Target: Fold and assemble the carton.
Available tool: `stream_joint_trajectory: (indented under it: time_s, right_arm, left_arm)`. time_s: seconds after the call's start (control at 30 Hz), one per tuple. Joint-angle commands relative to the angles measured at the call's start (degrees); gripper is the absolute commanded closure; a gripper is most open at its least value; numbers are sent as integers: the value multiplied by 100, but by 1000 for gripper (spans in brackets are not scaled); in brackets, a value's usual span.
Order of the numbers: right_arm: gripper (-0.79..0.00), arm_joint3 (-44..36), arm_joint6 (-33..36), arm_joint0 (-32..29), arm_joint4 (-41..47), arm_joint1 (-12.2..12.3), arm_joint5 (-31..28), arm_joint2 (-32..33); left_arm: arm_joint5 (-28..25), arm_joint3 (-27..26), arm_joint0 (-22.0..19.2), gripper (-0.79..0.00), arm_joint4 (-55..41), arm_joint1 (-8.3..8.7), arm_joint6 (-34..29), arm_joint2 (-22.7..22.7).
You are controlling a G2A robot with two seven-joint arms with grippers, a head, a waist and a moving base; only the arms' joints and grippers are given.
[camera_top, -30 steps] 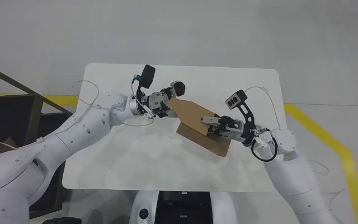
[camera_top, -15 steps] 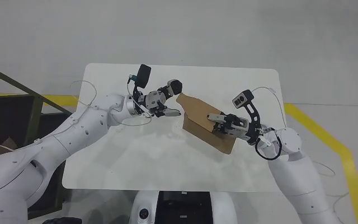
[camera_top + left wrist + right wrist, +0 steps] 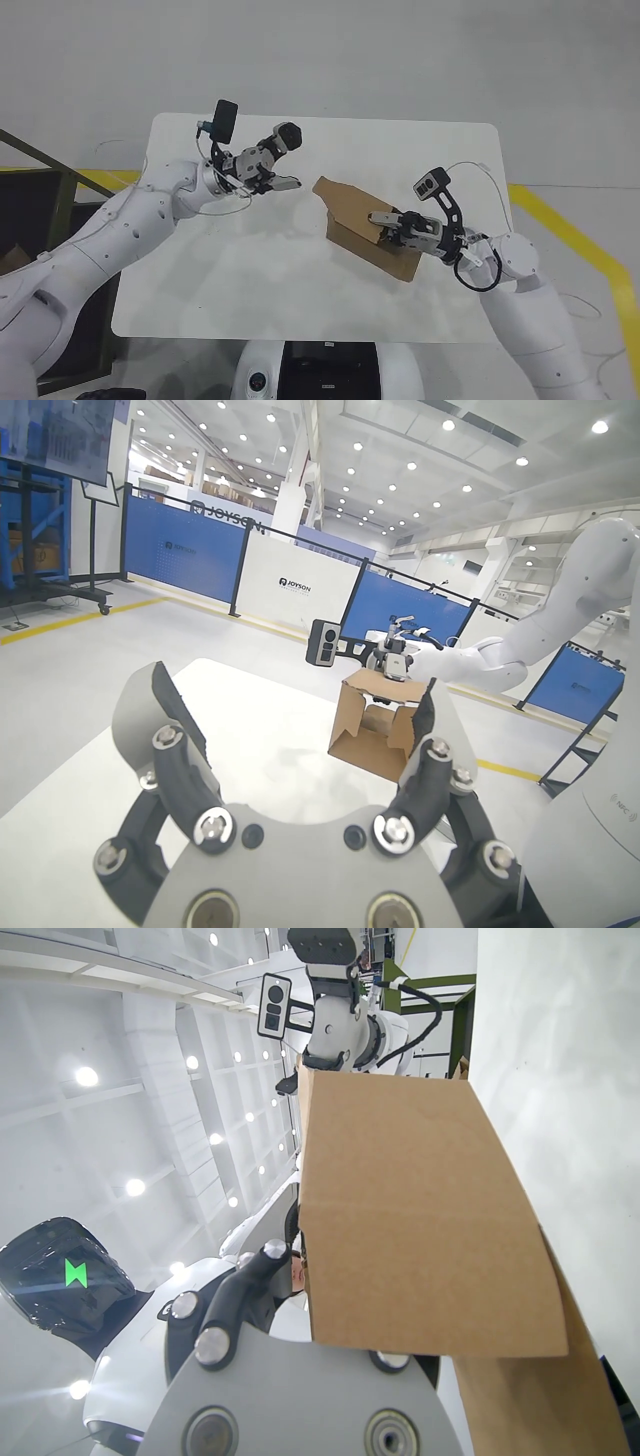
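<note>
Held up above the white tabletop point(image 3: 220, 290), toward its right side: a brown corrugated cardboard carton point(image 3: 362, 222), half erected, open end and loose flaps point(image 3: 400, 732) facing the left arm point(image 3: 150, 205). Clamped on its upper panel point(image 3: 420, 1218): the right gripper point(image 3: 384, 219). Spread wide, empty, well apart from the carton: the left gripper point(image 3: 285, 160). Looks light, stiff across panels, floppy at creases, easily dented. Best taken by a flap edge close to its fold, with gentle pressure.

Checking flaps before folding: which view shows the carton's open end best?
Left wrist view: it looks into the carton's open end, flaps visible. Top view gives its upper panel; right wrist view, a plain outer panel.
</note>
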Motion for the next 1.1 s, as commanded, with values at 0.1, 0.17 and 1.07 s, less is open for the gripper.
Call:
stream_joint_trajectory:
  time_s: [0.1, 0.17, 1.07]
  right_arm:
    - [0, -24, 4, 11, -103, -7, 27, -111]
    - [0, -29, 3, 36, -172, -14, 37, -188]
    - [0, -39, -38, 166, 154, -53, -150, -274]
  left_arm:
    - [0, -131, -112, -785, -235, -52, -426, 113]
    - [0, -169, -212, -785, -351, -89, -673, 181]
    - [0, -152, -436, -785, -1868, -302, -2573, 627]
